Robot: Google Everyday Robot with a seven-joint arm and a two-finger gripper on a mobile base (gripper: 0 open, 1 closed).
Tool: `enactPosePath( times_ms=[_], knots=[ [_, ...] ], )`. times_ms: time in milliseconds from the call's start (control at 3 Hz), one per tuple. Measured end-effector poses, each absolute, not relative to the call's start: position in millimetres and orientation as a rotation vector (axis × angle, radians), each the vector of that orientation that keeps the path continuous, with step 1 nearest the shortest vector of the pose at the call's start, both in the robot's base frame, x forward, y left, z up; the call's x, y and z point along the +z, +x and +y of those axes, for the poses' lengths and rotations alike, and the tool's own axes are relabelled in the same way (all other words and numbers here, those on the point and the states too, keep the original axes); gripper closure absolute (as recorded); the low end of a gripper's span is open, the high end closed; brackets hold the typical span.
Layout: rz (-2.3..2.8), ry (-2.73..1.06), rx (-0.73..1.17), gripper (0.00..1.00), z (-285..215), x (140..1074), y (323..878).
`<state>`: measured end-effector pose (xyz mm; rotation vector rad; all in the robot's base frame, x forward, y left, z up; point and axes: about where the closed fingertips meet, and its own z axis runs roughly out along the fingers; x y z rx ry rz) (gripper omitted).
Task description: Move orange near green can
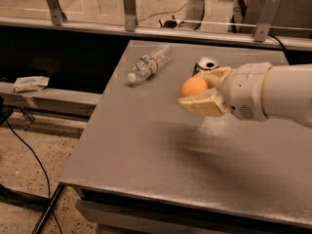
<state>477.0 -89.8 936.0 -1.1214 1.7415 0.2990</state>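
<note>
My gripper point(199, 89) reaches in from the right and is shut on the orange point(193, 87), a small round fruit held between the cream fingers point(203, 106) above the grey table point(146, 145). The green can point(205, 65) stands just behind the gripper; only its silver top and a strip of green show, the rest is hidden by the fingers and the orange.
A clear plastic bottle point(148, 62) lies on its side at the table's back left. A glass rail with metal posts point(129, 6) runs behind the table. A crumpled white packet point(30, 83) lies on a low ledge at left. A black cable point(29, 155) crosses the floor.
</note>
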Motion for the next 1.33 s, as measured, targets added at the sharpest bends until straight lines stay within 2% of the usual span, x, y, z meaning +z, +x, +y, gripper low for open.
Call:
enactPosePath(
  times_ms=[667, 1333],
  knots=[
    [1.737, -1.131, 0.309, 1.0, -85, 935, 473],
    [1.953, -0.902, 0.563, 1.0, -136, 855, 497]
  ],
)
